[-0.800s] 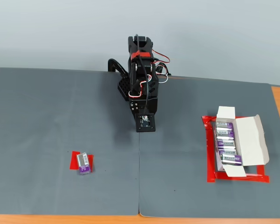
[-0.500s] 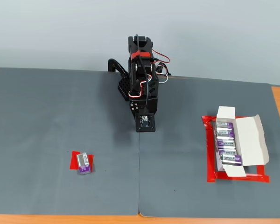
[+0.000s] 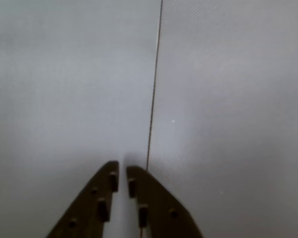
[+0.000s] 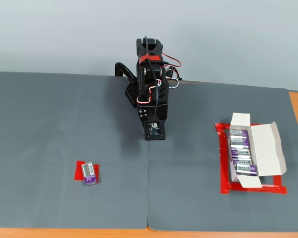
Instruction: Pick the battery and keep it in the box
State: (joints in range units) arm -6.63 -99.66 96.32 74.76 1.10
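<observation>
Purple with a silver-white labelled face, the battery lies flat on the grey mat in the lower left of the fixed view. It rests on a small red tape patch, its long side running roughly up and down the picture with a slight tilt, and the label print is too small to read. Its purple end points toward the near edge of the mat.

Well apart from it, at the right side of the same view, sits the box, a white cardboard carton with its flaps folded open. It stands inside a red tape outline. Several more batteries of the same purple and silver look lie stacked in a column in its left half; the right half shows bare white card.

Between the two, near the back of the mat, the black arm is folded low over its base, with red tape around its upper part and red and white wires looping at its right. The wrist camera module faces down at the mat.

In the wrist view the gripper shows its two dark fingers nearly together, a thin slit between the tips, holding nothing. Beneath lies only grey mat and the seam between two mat sheets.

Against the earlier fixed pictures nothing has shifted: arm, battery and box sit as they did.
</observation>
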